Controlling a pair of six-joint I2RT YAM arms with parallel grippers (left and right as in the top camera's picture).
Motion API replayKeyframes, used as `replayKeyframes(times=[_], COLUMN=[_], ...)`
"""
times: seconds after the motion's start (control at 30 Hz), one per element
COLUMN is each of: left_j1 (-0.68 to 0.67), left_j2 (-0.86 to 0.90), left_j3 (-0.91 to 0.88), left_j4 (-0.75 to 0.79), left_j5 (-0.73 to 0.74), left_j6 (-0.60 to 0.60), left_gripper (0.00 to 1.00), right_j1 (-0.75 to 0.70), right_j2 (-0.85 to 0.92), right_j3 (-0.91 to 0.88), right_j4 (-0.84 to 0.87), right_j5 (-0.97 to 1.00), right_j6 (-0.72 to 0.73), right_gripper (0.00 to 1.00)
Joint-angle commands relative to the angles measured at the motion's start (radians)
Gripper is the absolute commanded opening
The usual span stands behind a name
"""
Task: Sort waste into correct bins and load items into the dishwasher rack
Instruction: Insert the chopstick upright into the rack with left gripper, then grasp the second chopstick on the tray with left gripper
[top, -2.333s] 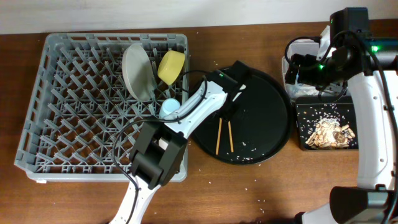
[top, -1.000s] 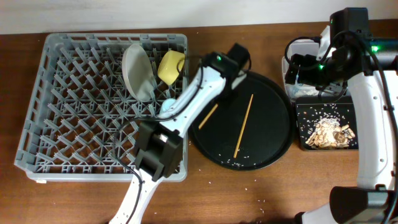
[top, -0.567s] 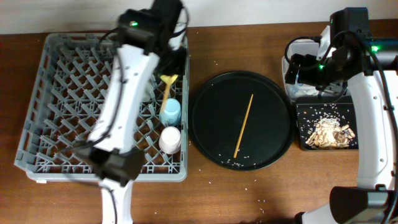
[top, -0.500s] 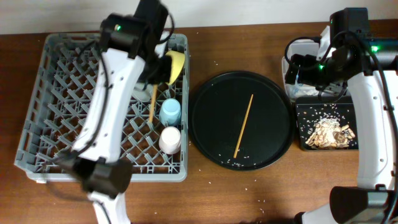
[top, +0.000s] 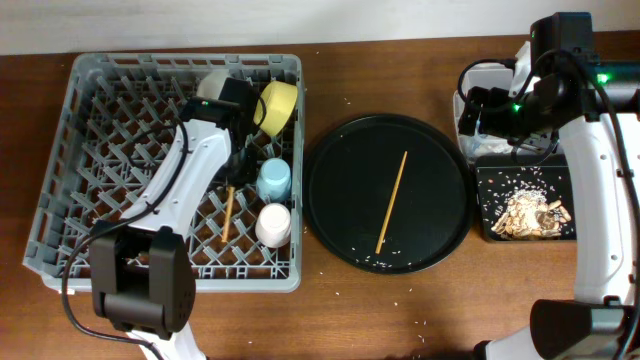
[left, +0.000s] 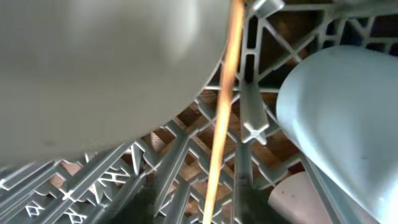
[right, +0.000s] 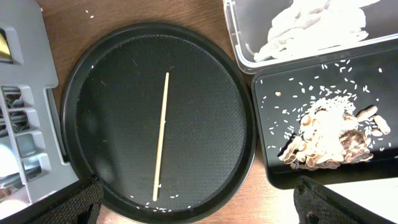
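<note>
My left gripper is low inside the grey dishwasher rack, open, with one chopstick just let go at its fingertips. In the left wrist view this chopstick runs between my spread fingers, clear of both. The plate, yellow bowl, blue cup and pink cup stand in the rack. The second chopstick lies on the round black tray. My right gripper is open and empty by the clear tub.
The clear tub holds white napkins. The shallow black tray holds food scraps and rice. Rice grains dot the round tray and the wooden table. The second chopstick shows in the right wrist view.
My left arm lifted one chopstick off the round tray, swung over the rack and came down; the chopstick is now dropping into the rack. The right arm has not moved.
</note>
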Motion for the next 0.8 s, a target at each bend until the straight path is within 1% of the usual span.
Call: replayKeyframes(times=[0.0, 0.1, 0.13, 0.17, 0.2, 0.27, 0.33, 0.4, 0.5, 0.63, 0.77], left_j1=[-0.005, -0.058, -0.107, -0.181, -0.227, -0.275, -0.322, -0.358, -0.392, -0.459, -0.513], left_j2=[-0.016, -0.016, -0.016, -0.004, 0.025, 0.076, 0.146, 0.211, 0.272, 0.320, 0.384], left_j3=[0.114, 0.272, 0.301, 0.297, 0.297, 0.297, 0.297, 0.298, 0.298, 0.298, 0.298], left_j4=[-0.012, -0.017, 0.015, 0.095, 0.160, 0.220, 0.281, 0.333, 0.395, 0.492, 0.495], left_j5=[0.049, 0.075, 0.101, 0.169, 0.201, 0.234, 0.301, 0.349, 0.364, 0.350, 0.299], left_j6=[0.028, 0.028, 0.028, 0.028, 0.028, 0.027, 0.023, -0.003, -0.033, -0.032, -0.017], left_gripper=[0.48, 0.48, 0.48, 0.44, 0.44, 0.44, 0.44, 0.44, 0.44, 0.44, 0.45], right_j1=[0.001, 0.001, 0.001, 0.001, 0.001, 0.001, 0.001, 0.001, 0.001, 0.001, 0.001], right_j2=[0.003, 0.003, 0.003, 0.003, 0.003, 0.003, 0.003, 0.003, 0.003, 0.003, 0.003], right_j3=[-0.002, -0.002, -0.002, -0.002, -0.002, -0.002, -0.002, -0.002, -0.002, -0.002, -0.002], right_j4=[0.000, 0.000, 0.000, 0.000, 0.000, 0.000, 0.000, 0.000, 0.000, 0.000, 0.000], right_j5=[0.016, 0.016, 0.016, 0.016, 0.016, 0.016, 0.016, 0.016, 0.016, 0.016, 0.016], right_j6=[0.003, 0.003, 0.003, 0.003, 0.003, 0.003, 0.003, 0.003, 0.003, 0.003, 0.003], right_gripper=[0.99, 0.99, 0.98, 0.98, 0.98, 0.98, 0.99, 0.99, 0.99, 0.99, 0.98])
